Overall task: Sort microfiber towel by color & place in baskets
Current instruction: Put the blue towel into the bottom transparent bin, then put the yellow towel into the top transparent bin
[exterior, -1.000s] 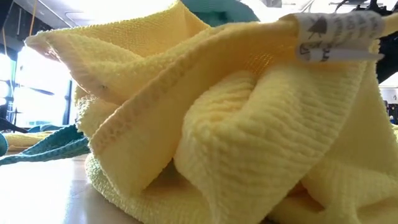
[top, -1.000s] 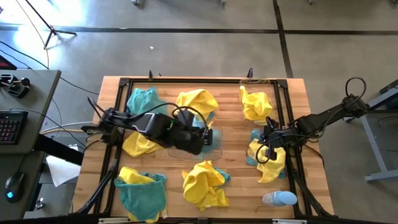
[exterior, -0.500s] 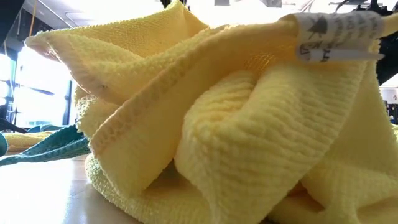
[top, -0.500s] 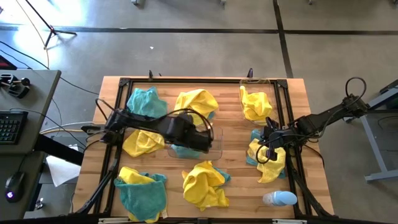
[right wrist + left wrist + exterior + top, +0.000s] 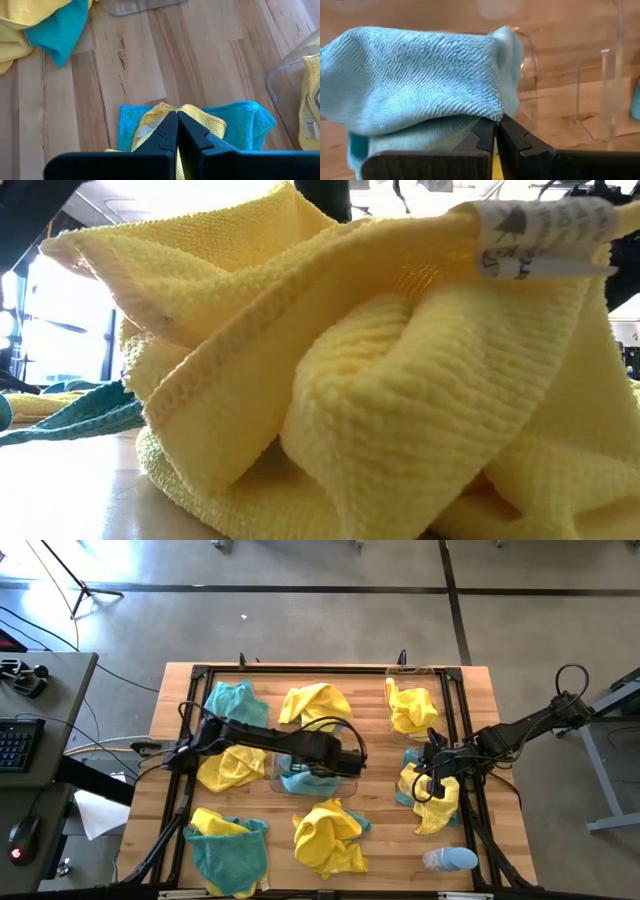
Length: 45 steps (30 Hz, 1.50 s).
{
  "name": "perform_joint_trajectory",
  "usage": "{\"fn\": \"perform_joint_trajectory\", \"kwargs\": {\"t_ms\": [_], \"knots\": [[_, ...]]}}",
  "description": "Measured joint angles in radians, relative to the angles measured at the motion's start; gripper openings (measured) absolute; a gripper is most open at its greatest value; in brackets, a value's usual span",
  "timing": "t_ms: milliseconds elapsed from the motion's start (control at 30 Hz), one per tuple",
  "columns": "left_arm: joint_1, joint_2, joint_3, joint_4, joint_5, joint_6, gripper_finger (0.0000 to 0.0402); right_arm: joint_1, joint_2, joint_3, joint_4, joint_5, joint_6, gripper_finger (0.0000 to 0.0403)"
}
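Note:
My left gripper [image 5: 345,756] is shut on a teal microfiber towel [image 5: 300,778] and reaches down into the clear basket [image 5: 353,786] at the table's middle. The towel bunches beside the fingers [image 5: 415,80], and the basket's clear wall [image 5: 615,75] stands behind it. My right gripper [image 5: 432,778] is shut and holds nothing, hanging over a yellow towel [image 5: 167,114] that lies on a teal one [image 5: 245,120] at the right. A second basket [image 5: 436,675] at the far right holds a yellow towel [image 5: 410,705]. My left gripper pinches the teal towel by a bunched edge [image 5: 490,114] between its two fingertips. The fingers come from above, pointing steeply down. The rest of the towel lies heaped to one side of them inside the basket; one layer or several, I cannot tell.
Loose towels lie around the middle basket: teal [image 5: 232,700] and yellow [image 5: 315,703] at the far side, yellow [image 5: 228,770] at the left, a yellow-on-teal pile [image 5: 225,845] and a yellow one [image 5: 330,835] near. A pale bottle [image 5: 450,858] lies near right. A yellow towel [image 5: 350,380] fills the low view.
My left gripper has gone down and toward the table's right edge, tipping to point more steeply down, still shut. The teal towel has gone with it into the middle basket and now lies heaped there. The far teal towel, earlier partly under the arm, shows whole.

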Motion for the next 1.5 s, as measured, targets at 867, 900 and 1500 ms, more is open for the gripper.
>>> {"fn": "perform_joint_trajectory", "kwargs": {"t_ms": [867,900,1500], "knots": [[0.043,0.115,0.0,0.079,0.054,0.057,0.0081,0.0,0.0,0.0,-0.002,-0.002,-0.018,0.0],[0.043,0.115,0.0,0.077,0.052,0.057,0.0083,0.0,0.0,0.0,-0.003,-0.006,-0.018,0.0],[0.025,0.008,0.016,-0.015,-0.001,0.093,0.0088,0.0,0.0,0.0,-0.009,-0.026,-0.018,0.0]]}}
